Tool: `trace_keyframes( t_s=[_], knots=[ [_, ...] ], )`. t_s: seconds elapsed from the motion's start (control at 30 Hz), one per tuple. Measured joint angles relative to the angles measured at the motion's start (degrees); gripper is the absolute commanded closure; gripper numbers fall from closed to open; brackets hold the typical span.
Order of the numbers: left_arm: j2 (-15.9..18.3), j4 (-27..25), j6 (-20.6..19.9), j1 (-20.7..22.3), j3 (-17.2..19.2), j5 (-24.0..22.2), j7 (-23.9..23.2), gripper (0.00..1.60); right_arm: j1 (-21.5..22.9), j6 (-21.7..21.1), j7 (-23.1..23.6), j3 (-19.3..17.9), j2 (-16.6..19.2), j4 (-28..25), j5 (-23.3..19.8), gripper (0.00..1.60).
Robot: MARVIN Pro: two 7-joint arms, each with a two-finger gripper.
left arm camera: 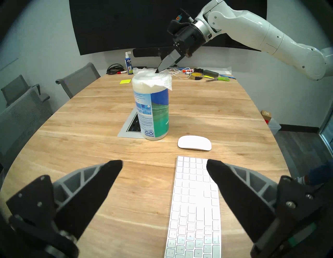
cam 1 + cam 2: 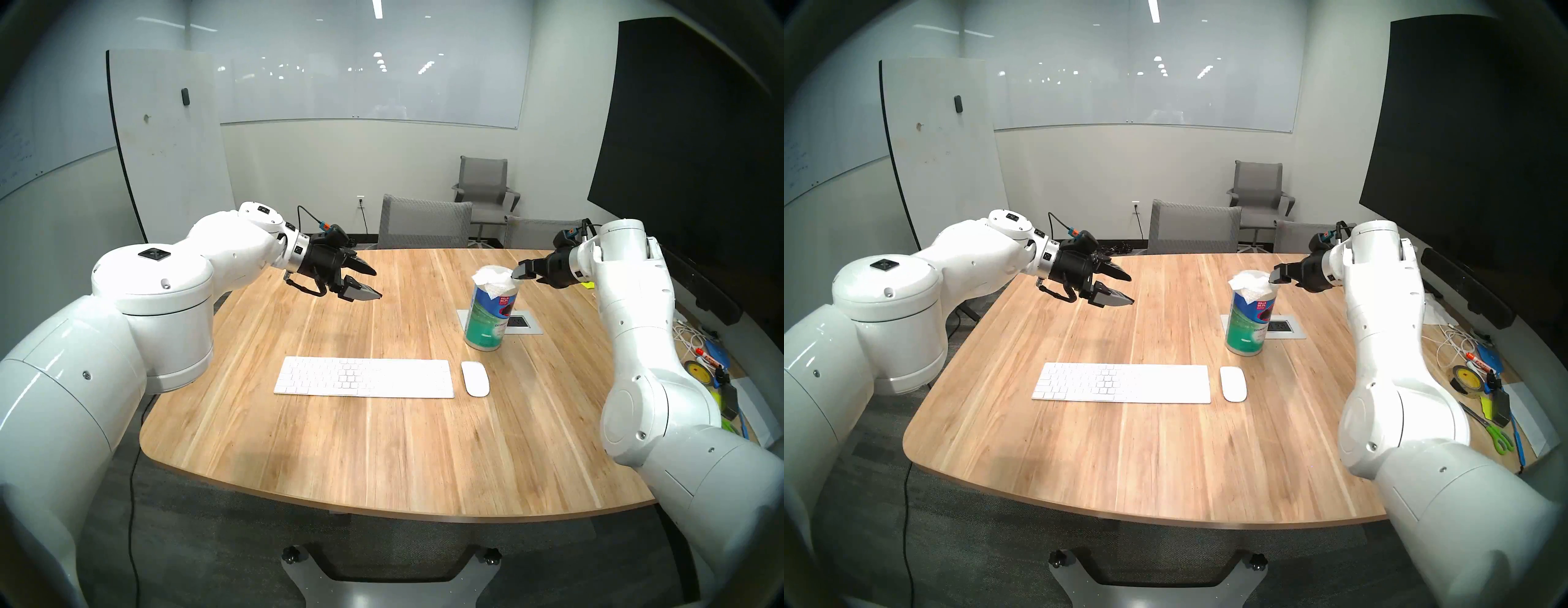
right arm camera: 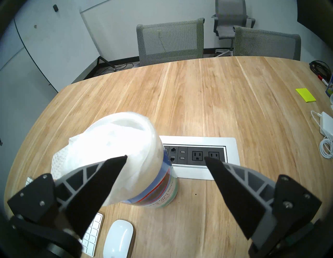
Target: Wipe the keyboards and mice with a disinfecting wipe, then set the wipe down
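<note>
Looks like we're at the very first step: getting a wipe [image 2: 492, 278] out of the tub [image 2: 488, 322]. The sheet sits bunched on top of the tub, right of centre in the head view. The right claw [image 3: 165, 159] hangs over it with its jaws apart, one fingertip [image 1: 158, 69] at the sheet, nothing pinched yet. The left claw [image 2: 373, 282] is spread too, hovering empty at mid-left. The keyboard [image 2: 365, 378] and mouse [image 2: 475, 378] lie side by side lower down the bench [image 2: 382, 458], unwiped I'd guess. Next it needs to close on that loose fold and pull up, maybe with the other claw steadying the tub.
</note>
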State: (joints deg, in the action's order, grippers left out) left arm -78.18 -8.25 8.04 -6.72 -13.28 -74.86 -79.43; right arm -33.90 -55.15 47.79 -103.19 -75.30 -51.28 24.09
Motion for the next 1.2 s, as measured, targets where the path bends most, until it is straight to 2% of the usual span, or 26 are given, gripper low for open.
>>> trace_keyframes(
  t_s=[0.63,1.2],
  knots=[
    [-1.2,-0.8,2.8,0.2,1.4,-0.3,-5.4,0.0,0.1,0.0,0.5,-0.6,-0.3,0.0,1.0,0.0],
    [-1.8,0.6,3.6,0.2,1.8,-0.3,-5.6,0.0,0.2,0.0,0.8,-1.0,-0.5,0.0,1.8,0.0]
  ],
)
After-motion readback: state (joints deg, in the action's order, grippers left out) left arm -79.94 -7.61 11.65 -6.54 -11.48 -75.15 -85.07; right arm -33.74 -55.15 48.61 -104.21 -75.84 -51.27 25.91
